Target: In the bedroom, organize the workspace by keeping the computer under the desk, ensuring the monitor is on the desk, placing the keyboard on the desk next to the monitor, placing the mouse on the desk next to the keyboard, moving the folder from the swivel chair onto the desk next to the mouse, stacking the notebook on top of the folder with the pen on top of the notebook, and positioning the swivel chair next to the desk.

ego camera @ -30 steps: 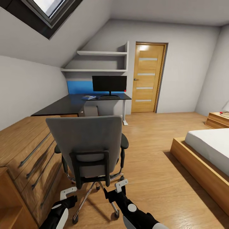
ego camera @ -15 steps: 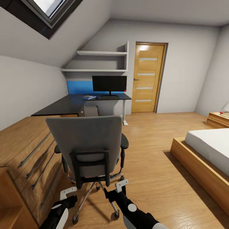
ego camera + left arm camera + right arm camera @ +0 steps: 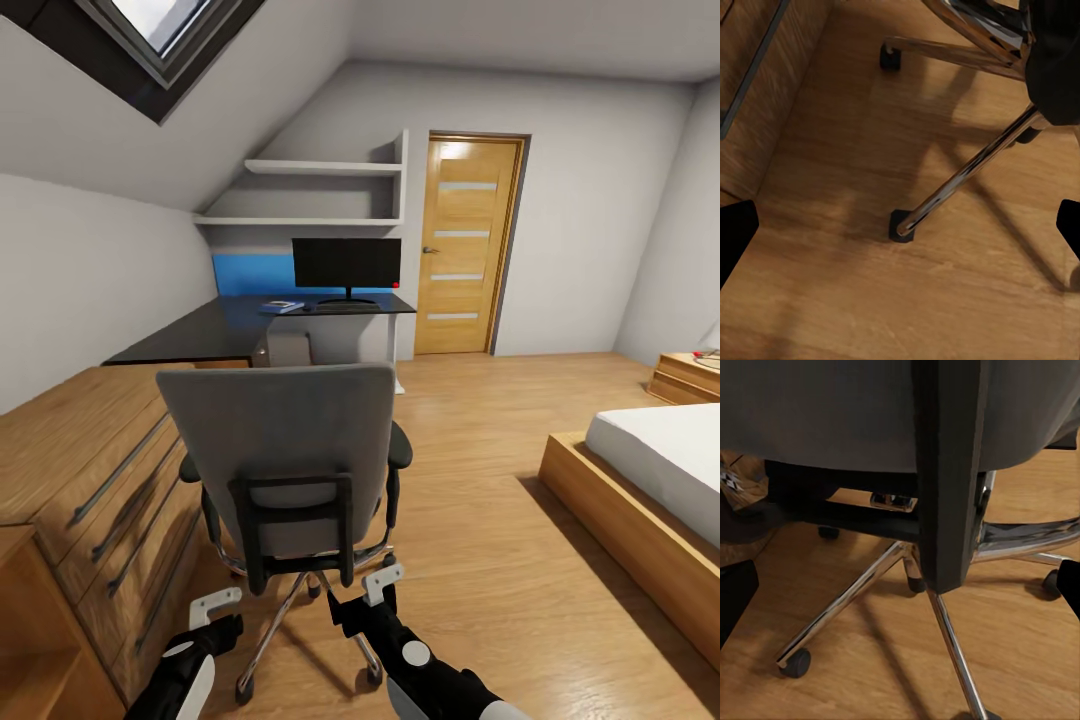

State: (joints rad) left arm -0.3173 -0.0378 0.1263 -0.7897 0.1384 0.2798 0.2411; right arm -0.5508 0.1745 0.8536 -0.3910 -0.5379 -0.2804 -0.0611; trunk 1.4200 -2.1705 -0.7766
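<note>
The light-wood chest of drawers (image 3: 95,480) stood leftmost, partly cut off. The left gripper (image 3: 215,607) hung open, empty. The grey-upholstered swivel chair (image 3: 285,465) hid the desk's underside; its chrome base (image 3: 967,169) stood on planks. The right gripper (image 3: 380,588) gaped, empty. Items on the glossy black desk (image 3: 225,325) beside the wide black monitor (image 3: 346,262) were too small to identify.

wood-plank floor (image 3: 480,520) carrying the chair (image 3: 285,455) on its chrome castor base, a low chest (image 3: 95,470) along the wall, a bed (image 3: 650,490) opposite and the table (image 3: 215,325) at the far end. on the glossy black table: monitor (image 3: 346,264) on its stand, keyboard (image 3: 345,307) just before it, mouse (image 3: 307,308) beside that, then folder (image 3: 283,306). what lies on the folder is too small to tell.
</note>
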